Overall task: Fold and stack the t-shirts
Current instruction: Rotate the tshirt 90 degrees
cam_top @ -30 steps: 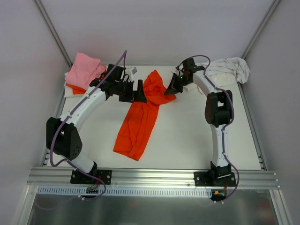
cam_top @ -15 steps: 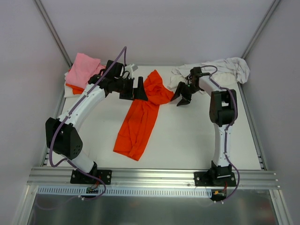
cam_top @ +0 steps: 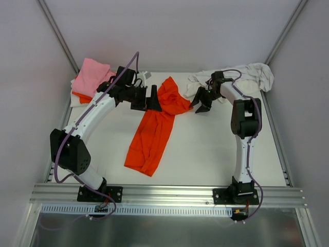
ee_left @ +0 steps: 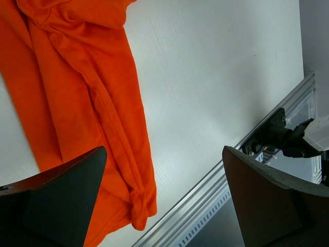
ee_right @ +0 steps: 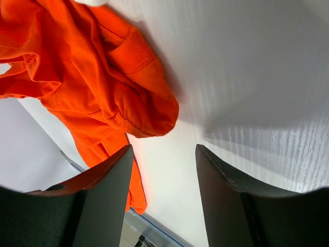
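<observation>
Orange t-shirt (cam_top: 153, 136), bunched lengthwise on tabletop (cam_top: 211, 149). Step, I judge: spreading before folding. Jaws apart, empty: left gripper (cam_top: 147, 100), right gripper (cam_top: 201, 103). Next I must pinch its far corners.

Lower orange shirt (cam_top: 80, 96): mostly under pink shirt (cam_top: 92, 74) — edge only.
Middle orange shirt (ee_left: 77, 103): cropped in both wrist views.
White shirt (cam_top: 254, 74): partly behind right arm (cam_top: 231, 91).

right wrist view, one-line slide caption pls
Open right gripper beside a crumpled orange t-shirt on the white table.
</observation>
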Tool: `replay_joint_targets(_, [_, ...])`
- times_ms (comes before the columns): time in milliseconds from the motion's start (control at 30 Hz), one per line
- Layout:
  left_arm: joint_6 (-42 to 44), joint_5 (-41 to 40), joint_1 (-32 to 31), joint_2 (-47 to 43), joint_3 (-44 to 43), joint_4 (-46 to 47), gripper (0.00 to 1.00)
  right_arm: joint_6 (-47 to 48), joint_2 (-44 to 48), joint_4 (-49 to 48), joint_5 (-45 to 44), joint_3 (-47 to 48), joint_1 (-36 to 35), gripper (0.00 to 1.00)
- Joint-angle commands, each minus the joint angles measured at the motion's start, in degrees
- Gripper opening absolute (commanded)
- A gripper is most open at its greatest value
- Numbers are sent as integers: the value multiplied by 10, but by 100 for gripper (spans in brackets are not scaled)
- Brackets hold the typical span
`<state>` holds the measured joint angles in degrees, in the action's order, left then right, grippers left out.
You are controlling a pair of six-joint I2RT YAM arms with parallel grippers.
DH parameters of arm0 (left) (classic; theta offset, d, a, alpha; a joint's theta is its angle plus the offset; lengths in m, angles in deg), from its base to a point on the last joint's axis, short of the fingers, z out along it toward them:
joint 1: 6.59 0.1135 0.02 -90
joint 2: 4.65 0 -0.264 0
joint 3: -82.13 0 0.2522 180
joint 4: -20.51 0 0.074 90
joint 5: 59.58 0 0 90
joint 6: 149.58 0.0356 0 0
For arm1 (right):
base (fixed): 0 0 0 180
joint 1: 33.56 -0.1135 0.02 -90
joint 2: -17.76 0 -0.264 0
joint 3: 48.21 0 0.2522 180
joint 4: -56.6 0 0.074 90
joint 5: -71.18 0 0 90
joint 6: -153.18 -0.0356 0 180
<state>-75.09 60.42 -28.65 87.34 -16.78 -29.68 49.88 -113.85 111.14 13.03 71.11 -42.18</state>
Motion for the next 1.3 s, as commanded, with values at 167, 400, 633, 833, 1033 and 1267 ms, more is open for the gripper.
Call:
replay_joint_targets(167, [18, 20, -1, 0, -19, -10, 99, -26, -16, -26, 10, 47, -3, 54])
replay_joint_targets(400, [19, 15, 0, -6, -17, -22, 99, -42, -49, -31, 22, 85, -8, 53])
replay_joint_targets(633, [17, 13, 0, -7, -16, -24, 99, -49, -57, -42, 27, 82, -11, 33])
replay_joint_targets(833, [14, 15, 0, -3, -21, -26, 99, -53, -51, -58, 24, 75, -11, 0])
replay_joint_targets(1033, [14, 14, 0, -10, -13, -29, 99, -48, -34, -78, -14, 105, -11, 0])
replay_joint_targets(1267, [11, 17, -1, -24, 3, -33, 99, -61, -69, -77, -32, 202, -4, 0])
